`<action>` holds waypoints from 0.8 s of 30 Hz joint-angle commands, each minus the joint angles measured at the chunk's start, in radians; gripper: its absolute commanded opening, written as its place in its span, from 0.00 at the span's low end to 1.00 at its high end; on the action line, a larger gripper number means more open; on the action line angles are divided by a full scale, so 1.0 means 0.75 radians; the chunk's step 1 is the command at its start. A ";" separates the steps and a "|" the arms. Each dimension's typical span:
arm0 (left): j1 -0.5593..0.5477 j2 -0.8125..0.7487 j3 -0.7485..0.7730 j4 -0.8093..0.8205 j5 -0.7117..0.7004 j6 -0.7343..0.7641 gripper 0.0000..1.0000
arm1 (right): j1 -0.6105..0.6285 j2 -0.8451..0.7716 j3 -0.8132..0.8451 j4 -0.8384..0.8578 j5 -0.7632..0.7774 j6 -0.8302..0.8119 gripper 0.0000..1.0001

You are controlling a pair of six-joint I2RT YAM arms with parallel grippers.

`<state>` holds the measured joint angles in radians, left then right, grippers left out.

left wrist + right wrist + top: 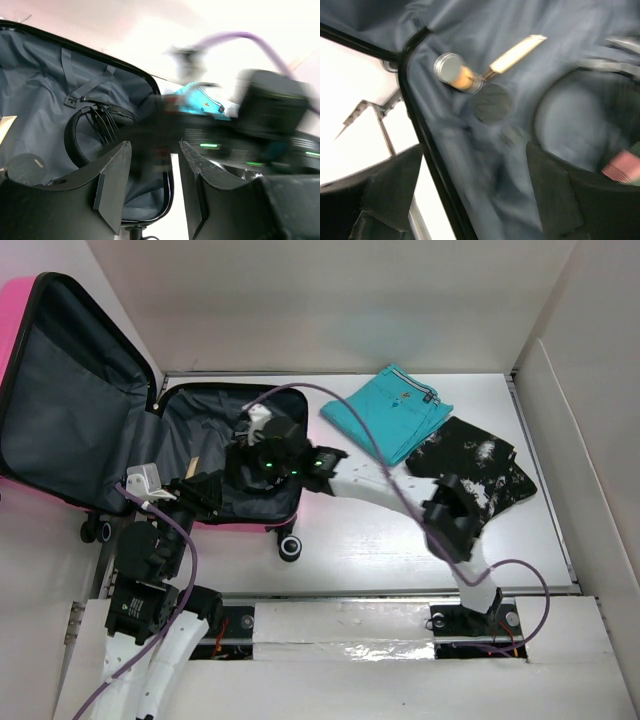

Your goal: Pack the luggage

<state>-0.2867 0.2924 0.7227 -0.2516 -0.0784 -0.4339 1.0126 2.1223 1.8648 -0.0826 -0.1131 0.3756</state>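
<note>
My right tool (475, 185) gaped wide and empty well above the grey lining of the luggage (70, 410), which lay open at the left of the table (380, 540), lid thrown back leftward. My left tool (152, 170), half-spread and holding nothing, hovered at the case's near rim. The teal shorts (388, 412) lay off to the right, so I judged the right arm nearer.

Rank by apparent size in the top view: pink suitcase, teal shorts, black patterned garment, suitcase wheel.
1. pink suitcase
2. teal shorts and black patterned garment: too alike to rank; garment partly hidden
3. suitcase wheel
</note>
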 commanded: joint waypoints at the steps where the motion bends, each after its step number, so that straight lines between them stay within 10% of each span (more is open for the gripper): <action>1: -0.006 0.021 0.039 0.059 0.010 0.016 0.39 | -0.112 -0.358 -0.336 0.306 0.097 -0.034 0.77; 2: -0.006 0.031 0.039 0.061 0.017 0.016 0.39 | -0.171 -0.430 -0.448 0.341 0.122 -0.030 0.50; 6: -0.006 0.062 0.030 0.080 0.043 0.020 0.30 | -0.405 -0.780 -0.916 0.374 0.327 0.039 0.00; 13: -0.006 0.183 -0.012 0.213 0.323 0.016 0.00 | -0.716 -1.289 -1.468 0.399 0.392 0.078 0.00; 17: -0.006 0.360 0.034 0.372 0.585 -0.047 0.00 | -0.743 -1.567 -1.521 0.268 0.476 0.033 0.00; 24: -0.261 0.769 0.257 0.452 0.355 -0.115 0.00 | -0.835 -1.878 -1.417 0.055 0.582 -0.055 0.08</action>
<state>-0.3618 0.7753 0.8230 -0.0181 0.2543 -0.4915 0.4149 0.7586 0.7494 0.0284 0.2623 0.3824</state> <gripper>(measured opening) 0.003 0.072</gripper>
